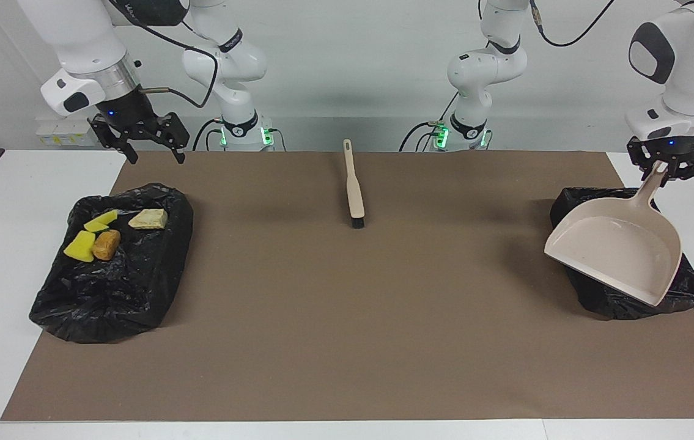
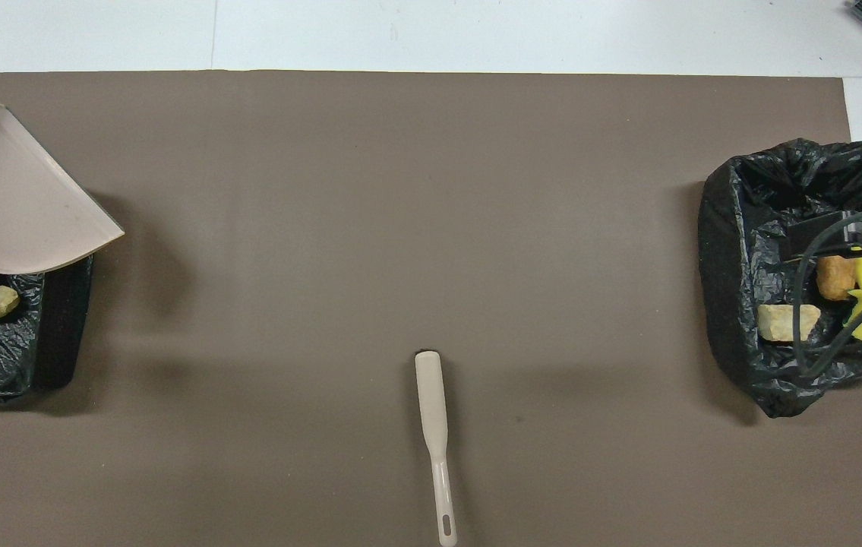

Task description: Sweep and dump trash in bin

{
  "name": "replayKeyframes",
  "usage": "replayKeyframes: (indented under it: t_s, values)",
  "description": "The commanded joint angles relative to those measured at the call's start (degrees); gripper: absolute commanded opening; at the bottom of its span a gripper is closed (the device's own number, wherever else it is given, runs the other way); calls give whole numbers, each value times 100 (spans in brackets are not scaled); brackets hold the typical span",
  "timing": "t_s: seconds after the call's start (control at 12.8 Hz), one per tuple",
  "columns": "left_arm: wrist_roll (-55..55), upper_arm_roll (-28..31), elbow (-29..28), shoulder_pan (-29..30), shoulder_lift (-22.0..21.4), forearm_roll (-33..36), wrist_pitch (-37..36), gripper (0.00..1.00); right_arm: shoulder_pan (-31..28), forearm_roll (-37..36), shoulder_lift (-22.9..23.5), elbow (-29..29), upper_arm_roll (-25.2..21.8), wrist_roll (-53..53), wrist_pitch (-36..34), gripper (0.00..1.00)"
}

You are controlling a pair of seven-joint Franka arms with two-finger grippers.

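Trash (image 1: 97, 236), yellow sponge chunks and tan bread-like lumps, lying in crumpled black bag-lined bins (image 1: 111, 263) at both table ends. Left gripper (image 1: 664, 165) clamped on beige plastic dustpan (image 1: 619, 250), raised over its bin. Right gripper (image 1: 152, 154) spread wide, holding nothing, waiting above the other bin.

White rounded arms (image 1: 227, 55) with black cables, black grippers, green base lights.

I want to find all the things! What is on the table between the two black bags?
Only the beige brush, lying on the brown mat about midway between the two black bags. The rest of that stretch is bare, as both views show.
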Motion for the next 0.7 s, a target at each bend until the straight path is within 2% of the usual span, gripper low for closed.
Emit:
replayKeyframes:
  t_s: [0.0, 0.16, 0.31, 0.63]
  values:
    - [-236, 64, -76, -97, -85, -175, -9, 0, -46, 128, -92, -81, 29, 57, 12, 100]
    - [-1260, 46, -312, -263, -251, -989, -53, 0, -37, 128, -92, -81, 37, 57, 12, 100]
    - [-2262, 38, -497, -868, -340, -1221, -36, 0, -37, 128, -92, -81, 29, 57, 12, 100]
    - [-5354, 46, -648, -2519, -209, -1600, 402, 0, -37, 128, -92, -81, 29, 57, 12, 100]
